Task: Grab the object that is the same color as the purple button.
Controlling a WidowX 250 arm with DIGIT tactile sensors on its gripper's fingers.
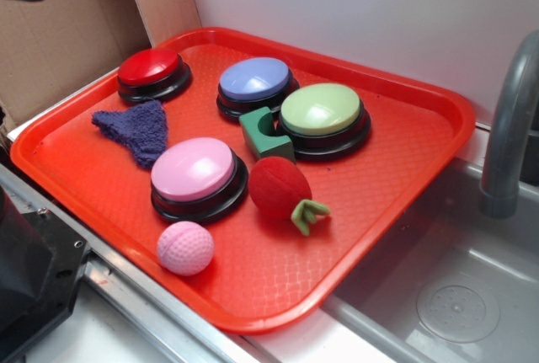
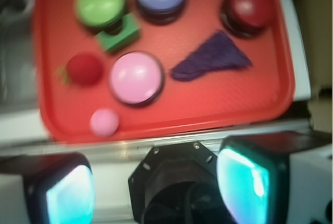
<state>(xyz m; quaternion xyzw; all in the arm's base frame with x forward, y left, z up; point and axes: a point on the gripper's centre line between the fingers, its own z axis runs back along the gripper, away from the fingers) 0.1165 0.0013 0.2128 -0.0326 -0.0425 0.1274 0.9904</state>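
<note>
A: So, what sits where?
B: Red tray (image 1: 421, 127) first. Purple button (image 1: 254, 79) at its far side; purple knitted cloth (image 1: 135, 127) lies flat left of that button, clear for grasping.
A: Gripper (image 2: 156, 193)?
B: Hovering nearer than the tray, jaws wide apart, empty.

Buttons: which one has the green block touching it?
The light green button. The green block sits against its base; the purple, pink and red buttons stand clear.

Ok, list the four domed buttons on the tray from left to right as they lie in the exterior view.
Red domed button → pink domed button → lavender domed button → light green domed button.
</note>
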